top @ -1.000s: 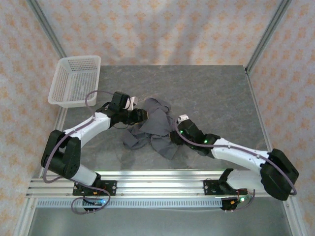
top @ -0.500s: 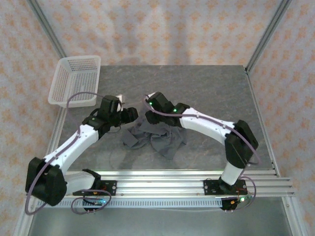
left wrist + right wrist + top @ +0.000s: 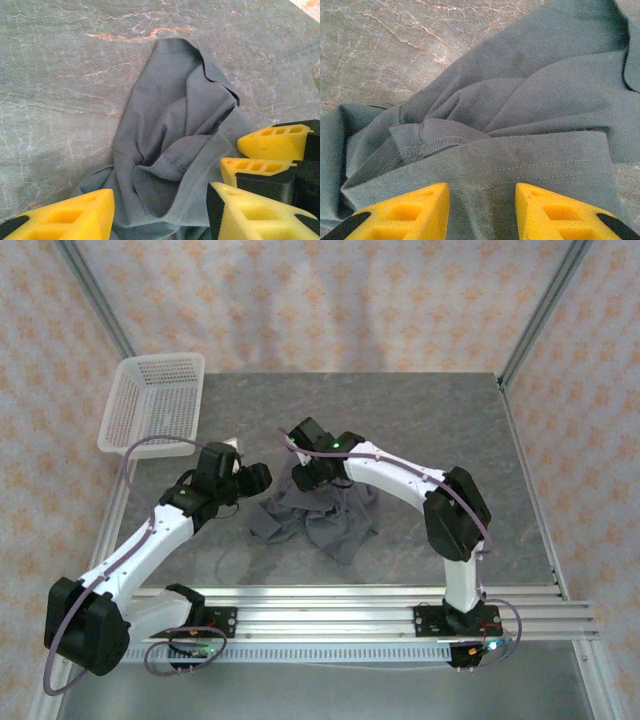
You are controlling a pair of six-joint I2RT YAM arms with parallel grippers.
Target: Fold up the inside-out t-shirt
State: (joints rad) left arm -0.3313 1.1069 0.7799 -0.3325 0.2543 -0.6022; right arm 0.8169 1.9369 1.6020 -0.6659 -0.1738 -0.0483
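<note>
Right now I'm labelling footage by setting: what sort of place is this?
Probably a robot test cell, not a home: two black-and-white robot arms bolted to a ribbed aluminium rail at the edge of a grey marbled tabletop, enclosed by peach patterned walls on metal posts.

top camera looks down from behind; both wrist cameras sit close above t-shirt (image 3: pixel 170 125).

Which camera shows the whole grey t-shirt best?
The top external view: the crumpled t-shirt appears nearly whole. The left wrist view shows one bunched part with a hem; the right wrist view, close folds and stitching.
</note>
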